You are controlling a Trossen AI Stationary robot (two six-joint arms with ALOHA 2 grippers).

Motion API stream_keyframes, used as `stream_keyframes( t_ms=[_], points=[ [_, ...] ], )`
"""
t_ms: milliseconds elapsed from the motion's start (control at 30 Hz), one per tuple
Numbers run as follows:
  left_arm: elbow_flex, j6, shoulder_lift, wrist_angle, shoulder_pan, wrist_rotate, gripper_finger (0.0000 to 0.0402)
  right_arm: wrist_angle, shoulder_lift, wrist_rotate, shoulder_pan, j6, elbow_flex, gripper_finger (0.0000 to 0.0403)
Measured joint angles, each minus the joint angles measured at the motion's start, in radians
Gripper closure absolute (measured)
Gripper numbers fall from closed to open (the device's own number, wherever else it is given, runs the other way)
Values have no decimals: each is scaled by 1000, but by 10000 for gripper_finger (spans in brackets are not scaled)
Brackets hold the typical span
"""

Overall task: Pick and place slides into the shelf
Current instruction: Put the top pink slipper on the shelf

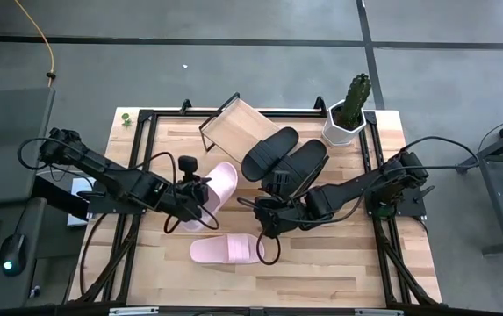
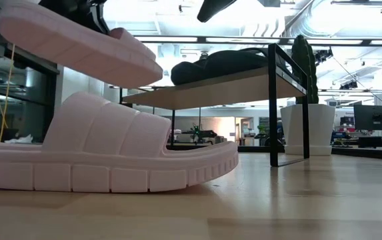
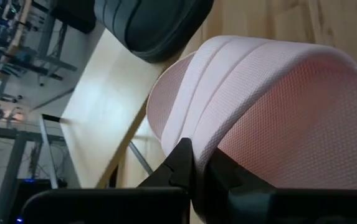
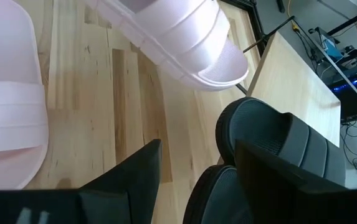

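My left gripper (image 1: 194, 190) is shut on a light pink slide (image 1: 219, 184) and holds it above the table, left of the shelf (image 1: 233, 123). That slide shows at the top left of the low view (image 2: 77, 47). The other pink slide (image 1: 225, 250) lies flat on its sole near the table's front. Two black slides (image 1: 269, 151) (image 1: 305, 161) lie on the shelf's slanted wooden board. My right gripper (image 1: 262, 219) hovers open in front of the black slides, between them and the lying pink slide, with nothing between its fingers (image 4: 144, 171). My left gripper pinches the pink slide by the edge (image 3: 194, 134) of its ribbed strap, between its two fingers (image 3: 181, 165). The fingers come slanting down from the table's left. The slide is lifted clear of the table, sole down, its free end (image 1: 230, 171) toward the shelf.
A white pot with a cactus (image 1: 348, 114) stands at the far right, beside the shelf. A black metal frame (image 1: 141, 158) runs along the table's edges. Bare wood (image 1: 339, 263) lies at the near right.
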Motion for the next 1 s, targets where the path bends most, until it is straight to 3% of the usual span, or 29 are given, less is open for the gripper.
stream_keyframes(
  t_ms=[467,600,1000],
  points=[
    [9,114,-4,-1,27,-120,397,0,1,-4,0,3,0,210],
    [48,138,-10,-21,106,-81,399,1,1,-4,0,3,0,210],
    [175,406,-15,30,356,151,397,3,1,-14,0,3,0,210]
  ],
)
